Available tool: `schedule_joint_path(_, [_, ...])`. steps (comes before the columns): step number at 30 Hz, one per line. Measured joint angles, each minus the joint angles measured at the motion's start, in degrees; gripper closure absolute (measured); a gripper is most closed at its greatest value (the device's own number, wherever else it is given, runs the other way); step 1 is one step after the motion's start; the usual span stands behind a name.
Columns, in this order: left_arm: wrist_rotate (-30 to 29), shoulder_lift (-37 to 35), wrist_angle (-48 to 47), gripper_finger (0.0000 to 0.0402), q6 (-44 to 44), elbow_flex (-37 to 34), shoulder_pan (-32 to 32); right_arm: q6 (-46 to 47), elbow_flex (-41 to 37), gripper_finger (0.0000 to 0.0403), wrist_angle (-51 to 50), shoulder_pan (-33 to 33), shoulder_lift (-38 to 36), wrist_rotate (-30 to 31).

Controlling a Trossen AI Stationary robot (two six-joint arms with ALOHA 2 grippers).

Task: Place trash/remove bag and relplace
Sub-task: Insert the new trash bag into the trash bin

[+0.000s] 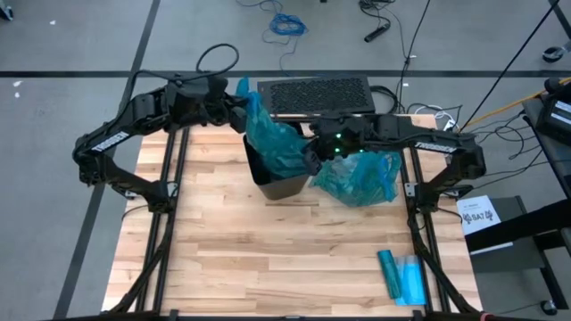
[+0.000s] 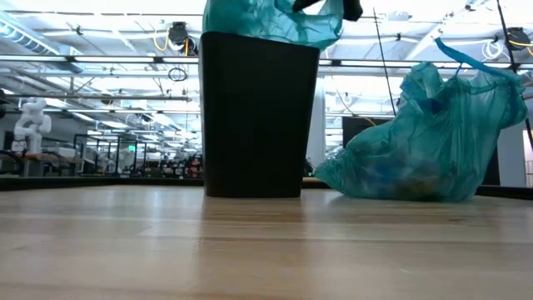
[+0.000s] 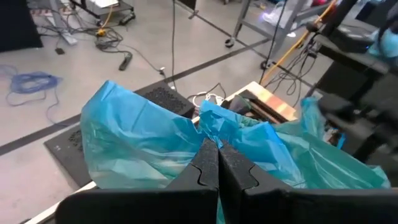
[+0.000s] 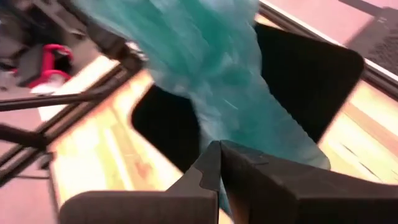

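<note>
Left gripper (image 3: 217, 163) and right gripper (image 4: 219, 163) each pinch the fresh teal bag (image 1: 272, 143) over the black bin (image 2: 258, 117); full bag (image 2: 425, 150) sits right on the worktop (image 1: 268, 259).

A pale butcher-block wooden table (image 1: 268, 250) is carrying an upright black bin (image 2: 254, 117), a filled, knotted teal plastic bag (image 1: 361, 178) just beside it, and flat blue-teal packets (image 1: 401, 276) lying near one corner.
</note>
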Motion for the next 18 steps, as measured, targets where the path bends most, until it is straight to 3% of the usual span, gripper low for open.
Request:
schedule_joint_path(5, [1.62,0.00,4.42,0.0402,0.09,-0.01,-1.44,-0.52,-1.53,0.0403,3.03,-0.89,4.18,0.75])
schedule_joint_path(12, [4.94,-0.02,3.59,0.0402,0.40,0.00,-3.44,-6.59,-1.48,0.0403,25.22,-1.46,10.94,-5.72])
schedule_joint_path(18, [4.94,-0.02,-1.01,0.0402,0.37,0.00,-4.00,-5.32,-1.59,0.0403,19.25,-3.15,12.83,-5.57])
